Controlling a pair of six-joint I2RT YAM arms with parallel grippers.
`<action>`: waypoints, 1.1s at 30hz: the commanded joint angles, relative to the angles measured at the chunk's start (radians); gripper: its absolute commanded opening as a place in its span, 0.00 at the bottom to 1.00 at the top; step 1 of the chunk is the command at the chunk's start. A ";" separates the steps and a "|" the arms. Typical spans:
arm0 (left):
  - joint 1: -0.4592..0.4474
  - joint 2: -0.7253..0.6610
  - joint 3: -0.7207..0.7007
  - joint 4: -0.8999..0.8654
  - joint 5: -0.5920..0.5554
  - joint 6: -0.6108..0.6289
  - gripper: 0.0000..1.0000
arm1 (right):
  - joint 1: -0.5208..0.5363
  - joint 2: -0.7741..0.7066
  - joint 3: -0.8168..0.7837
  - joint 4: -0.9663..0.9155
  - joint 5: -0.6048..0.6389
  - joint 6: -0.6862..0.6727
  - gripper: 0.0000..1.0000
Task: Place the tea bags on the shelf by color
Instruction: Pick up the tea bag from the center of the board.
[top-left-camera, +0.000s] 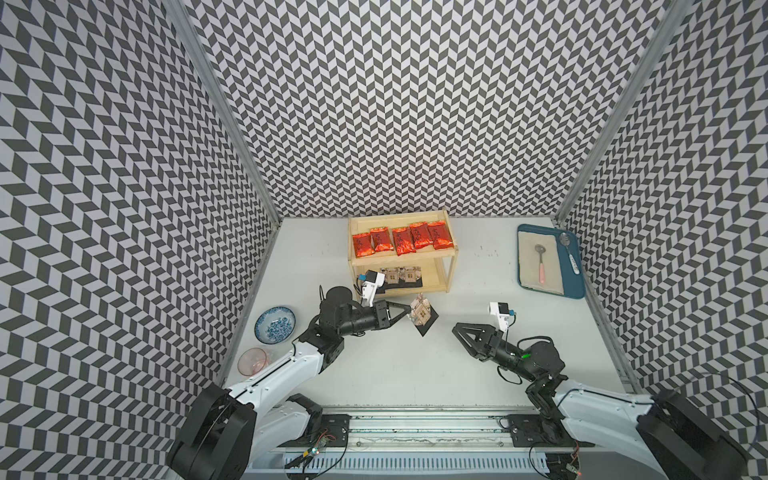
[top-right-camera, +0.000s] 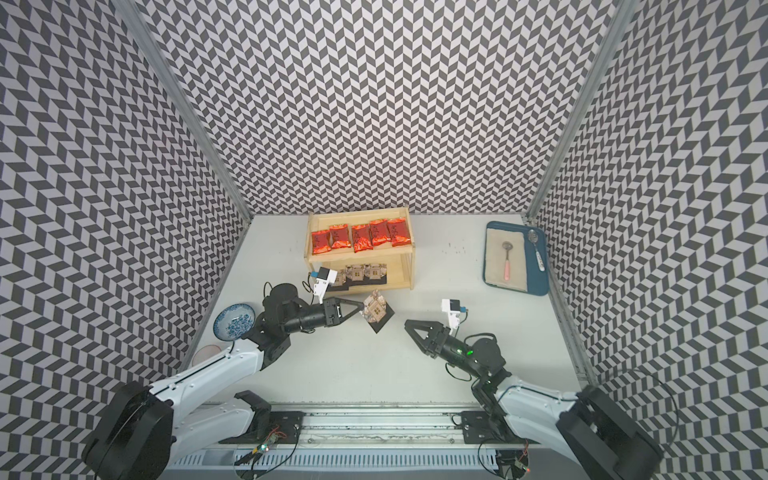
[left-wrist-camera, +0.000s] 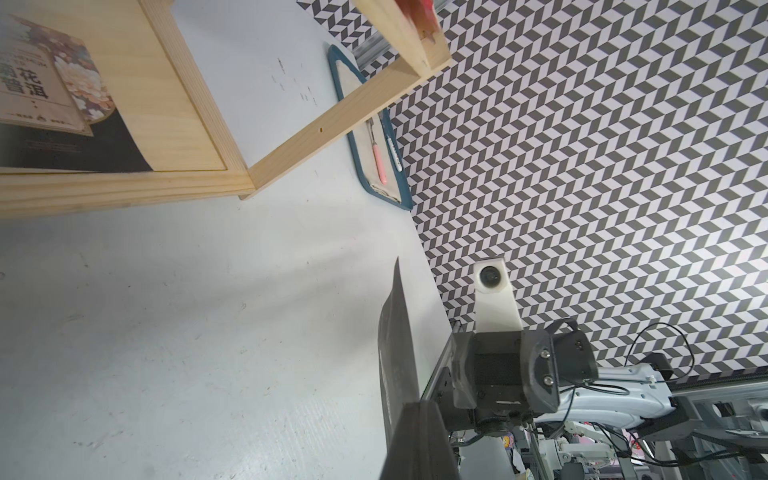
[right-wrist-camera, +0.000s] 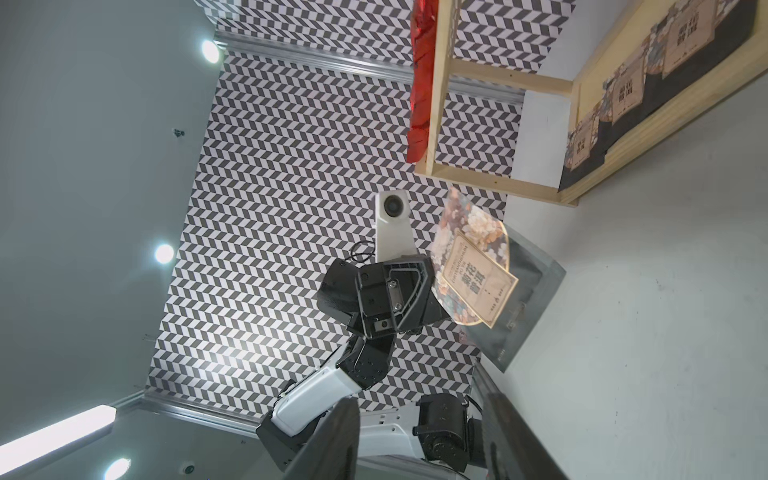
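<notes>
A small two-tier rack of pale wood (top-left-camera: 434, 275) stands against the table's far edge, about midway along it. On its rimmed top board, five shiny red foil oblong sachets (top-left-camera: 403, 241) lie side by side in one row, neighbours touching or overlapping. Both top views show all five. On the lower board, toward its left end, flat black packets with a beige window print (top-right-camera: 356, 272) sit in a row along the front rim. Three of them show in a top view.

A fourth black packet (top-left-camera: 420, 313) is off the rack, over the middle of the table, just on the near side of the rack's front edge. The left claw (top-left-camera: 408, 312) is pressed together on this packet's left side, pinching it so that it stands tilted, one corner down. The right wrist view shows the fourth black packet (right-wrist-camera: 478, 274) with its printed face on view, and the left wrist view shows it edge-on. Whether its low corner touches the table I cannot tell.

The right claw (top-left-camera: 459, 334) hangs near that packet on the side toward the table's right edge, apart from it. Its jaws are spread with nothing between them.

In the far right corner lies a dark blue tray (top-left-camera: 573, 286) lined with beige cloth. A pink-handled spoon (top-left-camera: 541, 266) rests on the cloth and a white-handled spoon (top-left-camera: 570, 251) lies beside it. By the left edge are a blue-and-white patterned bowl (top-left-camera: 266, 318) and a pink see-through bowl (top-left-camera: 252, 361).
</notes>
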 joint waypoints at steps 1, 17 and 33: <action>0.010 -0.025 0.004 0.049 0.023 -0.027 0.00 | -0.006 0.156 -0.017 0.319 -0.058 0.077 0.51; 0.044 -0.041 -0.039 0.112 0.050 -0.076 0.00 | -0.013 0.501 0.086 0.641 -0.109 0.060 0.52; 0.058 -0.056 -0.073 0.198 0.091 -0.140 0.00 | -0.005 0.582 0.261 0.641 -0.145 0.071 0.53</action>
